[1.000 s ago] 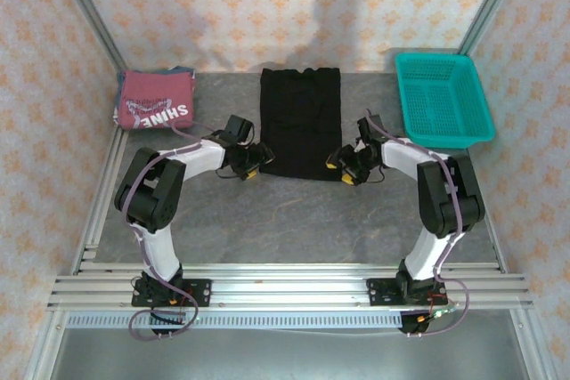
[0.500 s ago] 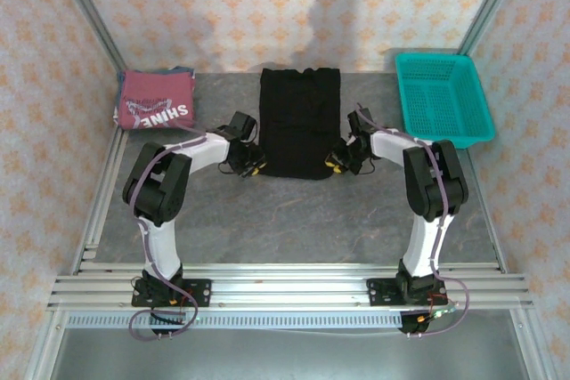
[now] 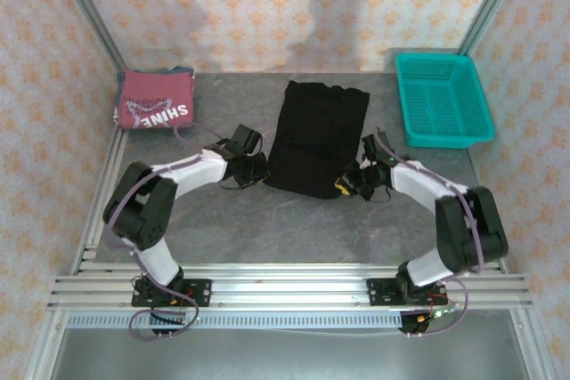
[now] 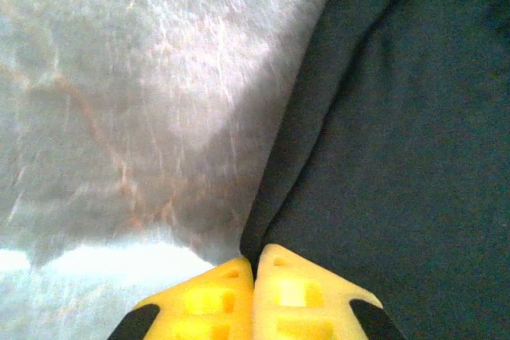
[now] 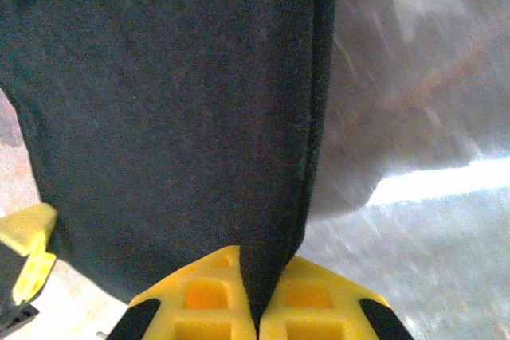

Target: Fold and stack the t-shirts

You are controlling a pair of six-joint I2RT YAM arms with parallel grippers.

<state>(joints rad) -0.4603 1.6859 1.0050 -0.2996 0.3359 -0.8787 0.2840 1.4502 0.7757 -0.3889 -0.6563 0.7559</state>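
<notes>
- Left gripper (image 3: 256, 170) is closed, its yellow fingers (image 4: 209, 300) pressed together on the near left corner of the black shirt (image 3: 316, 135)
- Right gripper (image 3: 346, 186) is closed too, pinching the shirt's near right edge; a strip of cloth runs down between its fingers (image 5: 311, 300)
- The black shirt lies mid-surface as a long folded panel, skewed, its far end leaning right
- The red shirt (image 3: 156, 100), "SHINE" lettering up, lies folded in the far left corner, well apart from the black one
- A teal basket (image 3: 481, 117) sits at the far right of the grey surface (image 3: 267, 220)
</notes>
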